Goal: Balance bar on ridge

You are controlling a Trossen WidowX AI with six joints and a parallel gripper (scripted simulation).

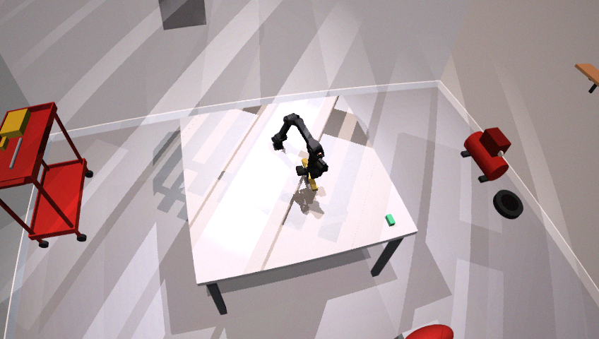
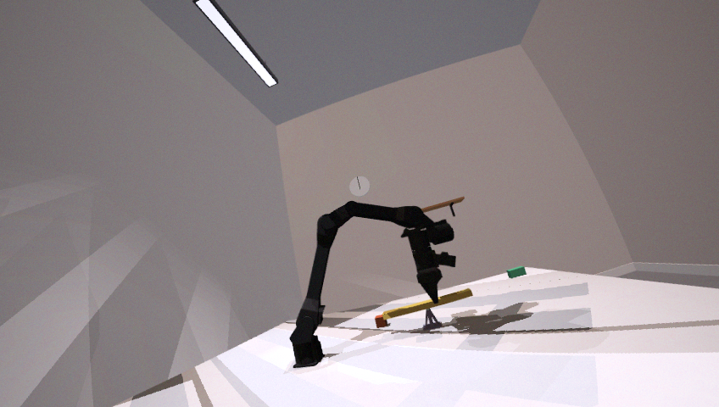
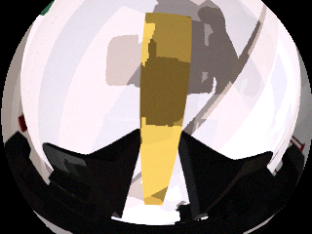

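The yellow bar point(image 1: 313, 185) point(image 2: 457, 296) point(image 3: 165, 93) is held near its middle, above the table point(image 1: 235, 256) point(image 2: 655, 373). My gripper point(image 2: 435, 301) point(image 3: 161, 133) points down and is shut on the bar, with one finger on each side. The dark ridge point(image 2: 430, 320) stands on the table right under the gripper, below the bar's middle. The exterior view shows almost no gap between bar and ridge; I cannot tell whether they touch. The bar slants in that tilted view, so I cannot tell whether it is level. The ridge is not clearly seen in the wrist view.
An orange-red block point(image 2: 380, 320) shows at the bar's end nearer the arm base; I cannot tell whether it touches the bar. A green block point(image 1: 390, 219) point(image 2: 515, 272) lies near a table corner, well away from the bar. A red cart point(image 1: 58, 197) stands beyond the table.
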